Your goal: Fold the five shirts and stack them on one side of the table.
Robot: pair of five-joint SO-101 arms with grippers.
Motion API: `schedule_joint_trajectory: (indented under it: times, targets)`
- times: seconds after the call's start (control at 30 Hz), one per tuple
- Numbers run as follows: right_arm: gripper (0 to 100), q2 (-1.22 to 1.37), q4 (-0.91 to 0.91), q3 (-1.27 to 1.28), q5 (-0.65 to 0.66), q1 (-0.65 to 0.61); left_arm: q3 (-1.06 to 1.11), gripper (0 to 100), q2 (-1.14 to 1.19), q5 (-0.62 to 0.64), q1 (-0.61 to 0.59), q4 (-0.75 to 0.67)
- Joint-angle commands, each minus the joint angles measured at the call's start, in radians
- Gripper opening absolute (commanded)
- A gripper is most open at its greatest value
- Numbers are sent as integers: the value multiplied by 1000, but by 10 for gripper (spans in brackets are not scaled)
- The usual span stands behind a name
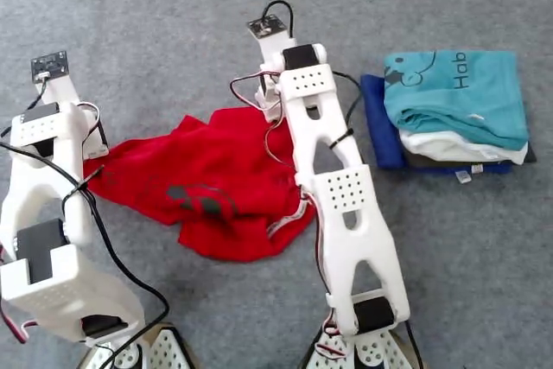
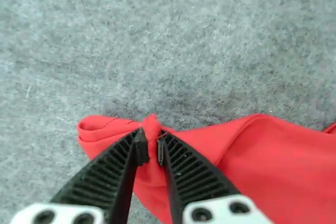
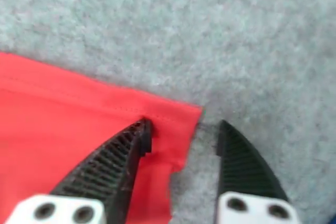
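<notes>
Red shirt lies crumpled mid-frame on our worktop, long axis left-right. Atm the left jaws pinch its left corner; the right jaws are spread, straddling the upper-right corner, so we'd close there next imo.

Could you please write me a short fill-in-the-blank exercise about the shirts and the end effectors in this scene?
1. The unfolded shirt between the arms is coloured ____.
2. The teal shirt lies at the ____ of the folded stack.
3. The left end effector is ____ on the unfolded shirt.
4. The right end effector, at that shirt's corner, is ____.
Missing words: red; top; shut; open.
</notes>
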Motion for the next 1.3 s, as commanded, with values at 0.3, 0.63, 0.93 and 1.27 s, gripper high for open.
schedule_joint_trajectory:
  times: [0.3,0.63,0.93,1.27]
  targets:
    - [15,-1,-15,-27,-5,-6,-5,29,-5,-6,10,-9]
    - [15,-21,155,-432,0,-8,-91,29,-37,114,18,5]
    - [15,-576,167,-410,-5,15,-601,29,-351,157,74,296]
    - [15,-1182,60,-400,-5,21,-1257,29,-454,5,110,692]
